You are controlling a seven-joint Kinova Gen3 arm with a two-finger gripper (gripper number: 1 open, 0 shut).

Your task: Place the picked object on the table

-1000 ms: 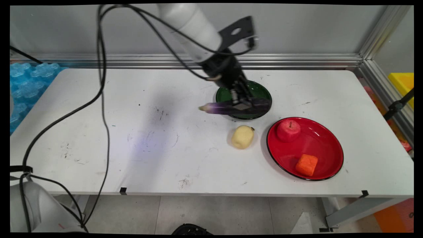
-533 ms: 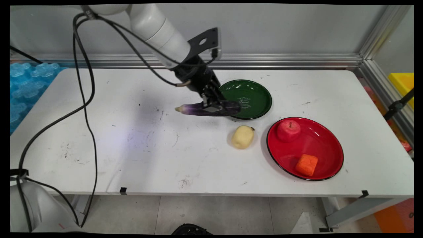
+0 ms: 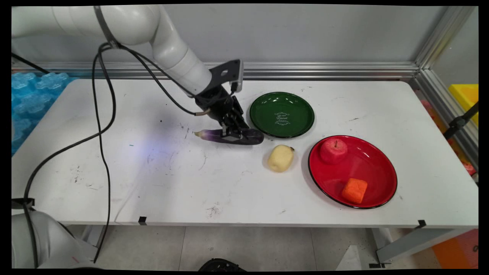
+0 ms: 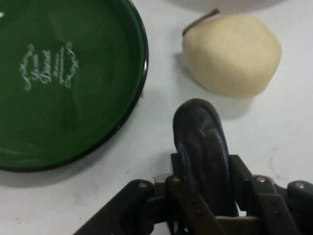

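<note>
The tool point(image 3: 232, 134) is pinching a dark purple eggplant point(image 3: 229, 136) across its middle, one finger on each flank, as the hand view shows. The eggplant lies lengthwise low over or on the white counter point(image 3: 160, 175); whether it rests there I cannot tell. It looks smooth and glossy, so likely slippery, fairly light and probably a firm toy that gives little. Its long shape would swing if taken near an end, so the middle, where the tool has it, seems the soundest hold

Just beyond the eggplant's rounded end sits a pale yellow pear-like fruit point(image 4: 232, 54), near but apart from it. Off to the side, also close and not touching, is a green plate point(image 4: 68, 83) with white lettering, nothing in it. Farther from the tool stands a red plate point(image 3: 376, 172) holding a red apple point(image 3: 334, 150) and an orange block point(image 3: 354, 190)

The counter is scuffed and flat. Behind it runs a grey wall with an aluminium rail point(image 3: 324, 70)
</note>
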